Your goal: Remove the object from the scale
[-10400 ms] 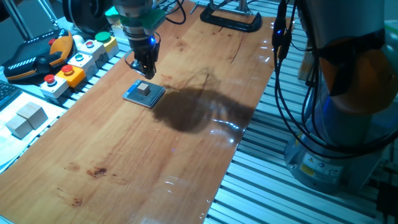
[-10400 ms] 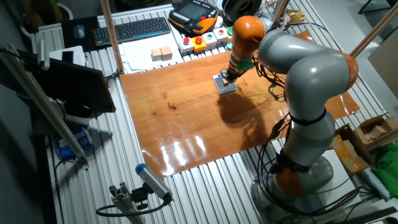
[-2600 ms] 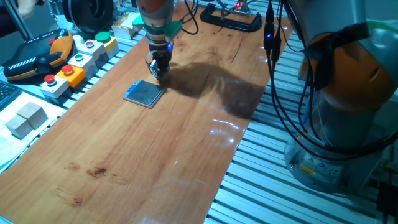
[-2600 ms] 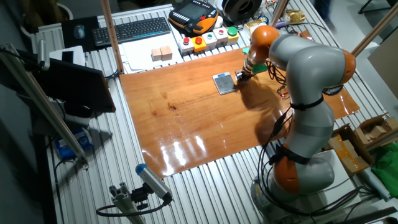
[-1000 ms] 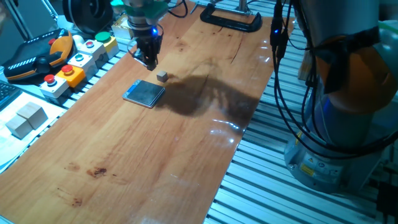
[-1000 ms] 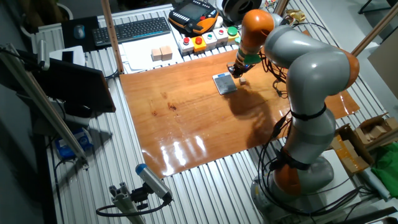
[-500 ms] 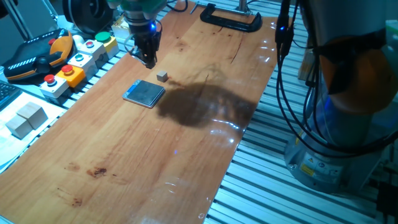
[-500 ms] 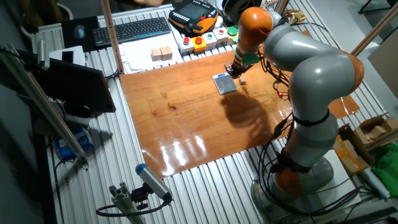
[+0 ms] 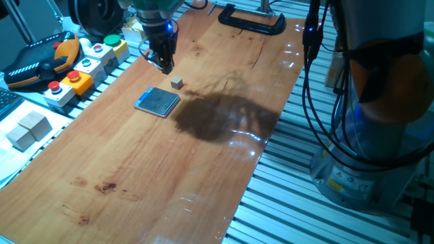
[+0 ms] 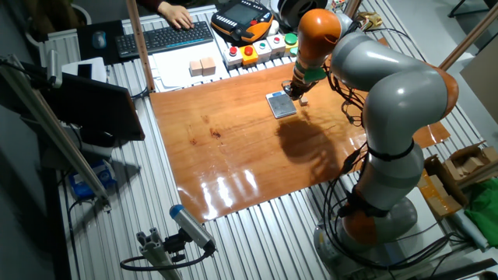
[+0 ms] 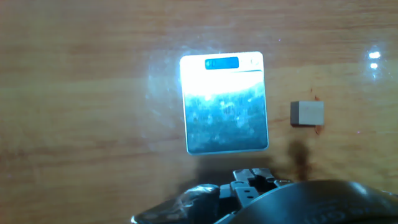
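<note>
The scale (image 9: 157, 102) is a thin square plate with a dark top, lying flat on the wooden table. Nothing is on it. The object (image 9: 177, 83), a tiny grey-beige cube, rests on the wood just beyond the scale's far right corner, apart from it. My gripper (image 9: 165, 66) hangs above the table behind the scale, holds nothing and looks open. In the other fixed view the gripper (image 10: 293, 91) is over the scale's (image 10: 281, 104) far edge. The hand view shows the scale (image 11: 226, 112) with its lit blue display and the cube (image 11: 307, 114) to its right.
Button boxes (image 9: 85, 64) line the table's left edge. Two larger pale grey blocks (image 9: 27, 129) sit off the board at left. A black clamp (image 9: 252, 22) holds the far end. A person's hand (image 10: 176, 13) rests on the keyboard.
The cube sat on the scale ten seconds ago and now lies on the wood beside it, let go. Over the last second my gripper has hardly moved. A hand has appeared at the keyboard.
</note>
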### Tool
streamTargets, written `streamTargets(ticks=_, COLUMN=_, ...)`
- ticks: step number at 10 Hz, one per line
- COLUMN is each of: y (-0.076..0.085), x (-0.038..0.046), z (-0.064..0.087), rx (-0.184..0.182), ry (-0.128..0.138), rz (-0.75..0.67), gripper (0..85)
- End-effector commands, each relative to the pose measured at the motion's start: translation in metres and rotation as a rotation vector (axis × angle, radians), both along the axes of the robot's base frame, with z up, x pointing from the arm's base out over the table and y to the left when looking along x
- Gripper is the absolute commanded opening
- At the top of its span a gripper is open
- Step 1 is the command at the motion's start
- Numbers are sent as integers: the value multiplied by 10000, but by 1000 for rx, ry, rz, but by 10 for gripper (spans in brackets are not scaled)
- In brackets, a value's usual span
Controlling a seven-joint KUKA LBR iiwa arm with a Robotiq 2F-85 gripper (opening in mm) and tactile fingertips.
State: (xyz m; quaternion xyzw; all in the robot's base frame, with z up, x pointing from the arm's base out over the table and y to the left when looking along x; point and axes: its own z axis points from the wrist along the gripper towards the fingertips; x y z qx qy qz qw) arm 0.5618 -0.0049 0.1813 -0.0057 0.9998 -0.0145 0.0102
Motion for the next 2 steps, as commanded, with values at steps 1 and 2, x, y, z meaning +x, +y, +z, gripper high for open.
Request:
streamTargets(ticks=1, y=3, x=1, z=-3, rx=1, ry=2, rz=0, gripper=7)
streamTargets(ticks=2, y=4, x=3, z=-5, rx=1, ry=3, rz=0, gripper=7)
